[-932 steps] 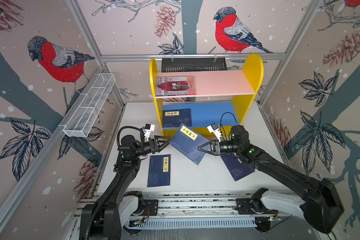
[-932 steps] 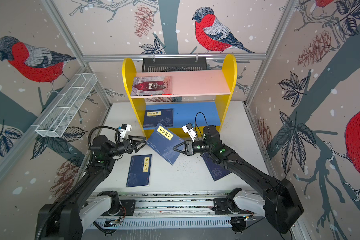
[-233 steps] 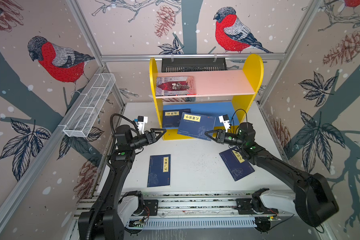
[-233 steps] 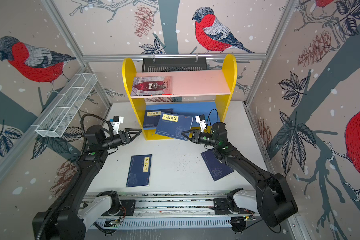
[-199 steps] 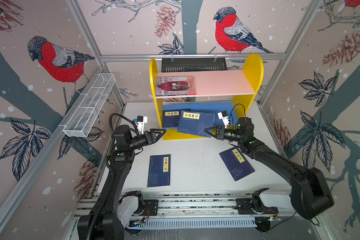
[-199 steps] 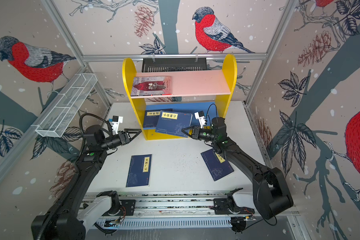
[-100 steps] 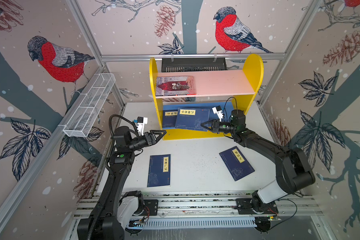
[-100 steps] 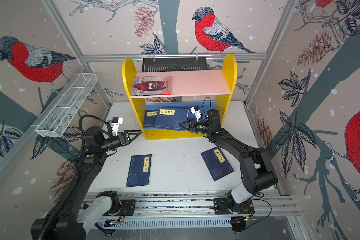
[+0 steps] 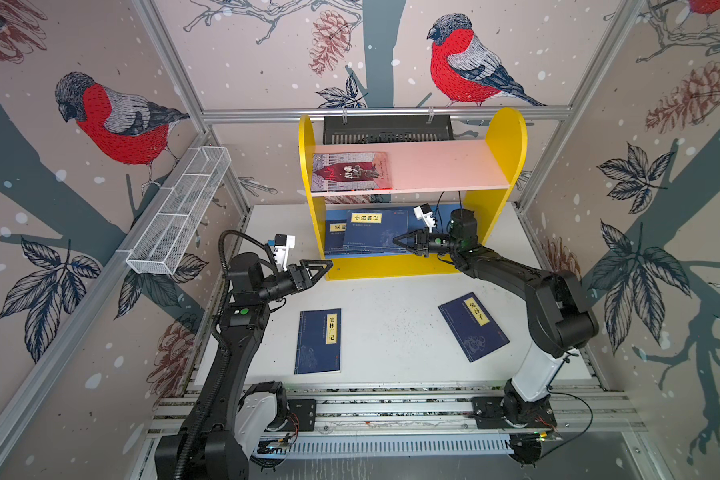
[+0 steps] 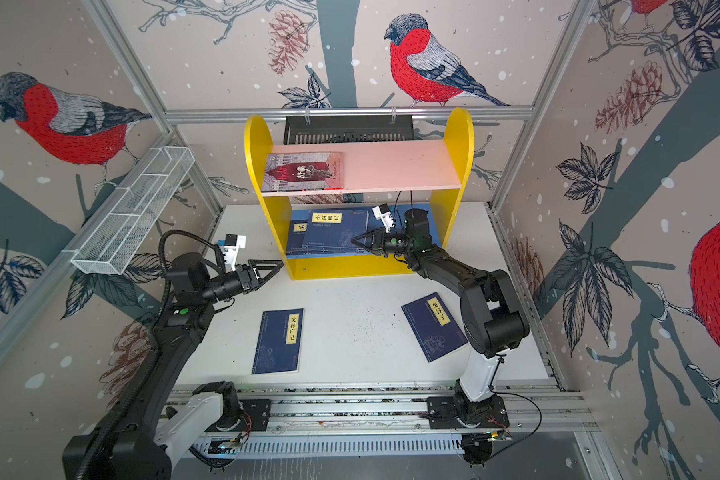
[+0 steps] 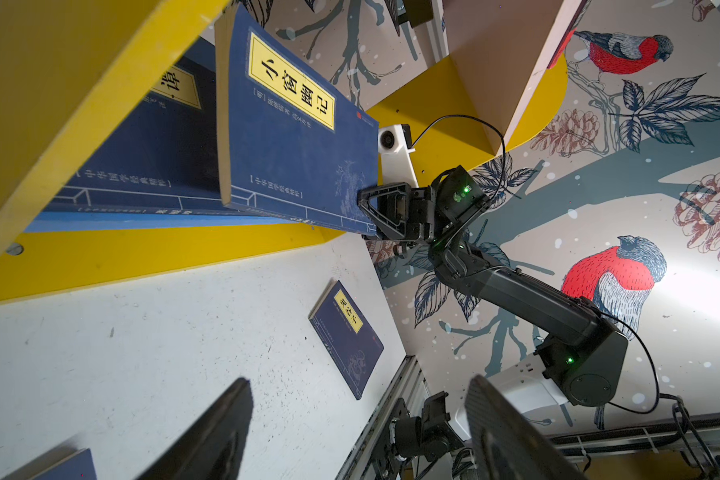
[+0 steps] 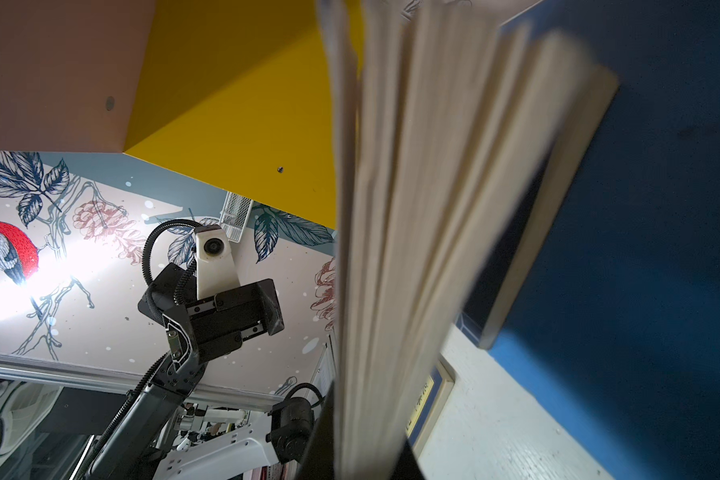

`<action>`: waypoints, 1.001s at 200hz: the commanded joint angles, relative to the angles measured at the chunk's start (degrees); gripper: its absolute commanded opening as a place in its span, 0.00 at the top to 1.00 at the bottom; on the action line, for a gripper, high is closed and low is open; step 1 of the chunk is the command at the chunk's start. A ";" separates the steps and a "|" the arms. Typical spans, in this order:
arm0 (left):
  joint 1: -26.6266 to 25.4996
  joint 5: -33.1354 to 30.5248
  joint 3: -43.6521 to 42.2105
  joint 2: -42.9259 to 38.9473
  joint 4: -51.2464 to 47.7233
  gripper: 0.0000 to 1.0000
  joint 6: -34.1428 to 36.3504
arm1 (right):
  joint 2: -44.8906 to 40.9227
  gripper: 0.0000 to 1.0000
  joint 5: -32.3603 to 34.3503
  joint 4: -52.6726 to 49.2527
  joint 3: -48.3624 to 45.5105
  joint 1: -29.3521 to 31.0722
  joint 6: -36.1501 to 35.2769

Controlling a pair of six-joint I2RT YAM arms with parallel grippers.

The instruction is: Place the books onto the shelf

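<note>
books: right jaws clamp tight on a corner of one navy book (image 9: 371, 232), mid-frame in both top views. it tilts over the shelf (image 9: 506, 137) and its blue board (image 11: 142, 222), covering most of a second navy book (image 9: 335, 237). left jaws gape wide, empty, lower left of the shelf. blurred page edges hide the right jaws in the right wrist view.

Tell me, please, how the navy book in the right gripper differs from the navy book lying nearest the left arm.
The held book sits on the lower tier of the shelf, overlapping another navy book; the table book lies alone on the table. The right gripper is shut on the held book's corner; the table book is untouched. Both are navy with yellow title labels.
</note>
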 commanded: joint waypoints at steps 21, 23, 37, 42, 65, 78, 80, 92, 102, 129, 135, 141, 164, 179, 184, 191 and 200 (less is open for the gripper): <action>0.08 1.06 -0.25 0.43 2.79 0.19 -0.37 | 4.51 0.98 -3.55 2.94 4.05 0.03 1.80; 0.05 1.06 -0.21 0.41 2.78 0.19 -0.33 | 4.67 0.98 -3.63 2.90 4.26 0.03 1.79; 0.01 1.05 -0.20 0.58 2.80 0.19 -0.38 | 5.76 0.98 -4.05 2.74 5.48 0.11 1.99; 0.03 0.98 -0.20 0.63 2.90 0.19 -0.41 | 6.12 0.98 -4.16 2.63 5.79 0.12 2.05; 0.03 0.80 -0.30 0.82 3.00 0.19 -0.49 | 7.52 0.98 -4.78 1.84 7.46 0.29 1.99; 0.01 0.84 -0.29 0.91 3.05 0.19 -0.49 | 8.39 0.97 -5.07 0.59 8.44 0.56 1.39; 0.01 0.88 -0.29 0.93 3.11 0.19 -0.47 | 8.50 0.97 -5.02 0.33 8.61 0.60 1.23; 0.01 0.89 -0.38 1.00 3.43 0.19 -0.54 | 9.24 0.97 -4.98 -1.85 9.82 0.87 0.09; 0.02 0.86 -0.55 1.02 3.72 0.19 -0.85 | 9.90 0.97 -4.88 -4.27 11.03 1.17 -1.19; 0.05 0.96 -0.97 0.88 4.48 0.19 -1.20 | 10.90 0.97 -4.01 -9.66 13.46 2.09 -4.45; 0.03 0.97 -0.99 0.84 4.45 0.19 -1.22 | 11.01 0.97 -3.64 -10.99 13.96 2.12 -5.30; 0.04 1.02 -0.99 0.85 4.45 0.19 -1.28 | 11.10 0.97 -3.24 -11.93 14.29 2.23 -5.76; 0.05 0.89 -1.37 0.67 4.97 0.19 -1.47 | 11.33 0.96 -1.63 -13.42 14.90 2.23 -6.14; 0.01 0.93 -1.54 0.65 5.33 0.19 -1.64 | 11.44 0.96 -0.64 -14.17 15.20 2.23 -6.35; 0.02 0.91 -1.56 0.56 5.35 0.19 -1.64 | 11.62 0.96 -0.44 -14.65 15.46 2.23 -6.49; 0.01 0.89 -1.52 0.58 5.33 0.19 -1.64 | 11.85 0.95 -0.19 -14.97 15.76 2.19 -6.55; 0.02 0.89 -1.61 0.51 5.33 0.19 -1.73 | 12.16 0.95 -0.07 -15.10 16.12 2.14 -6.33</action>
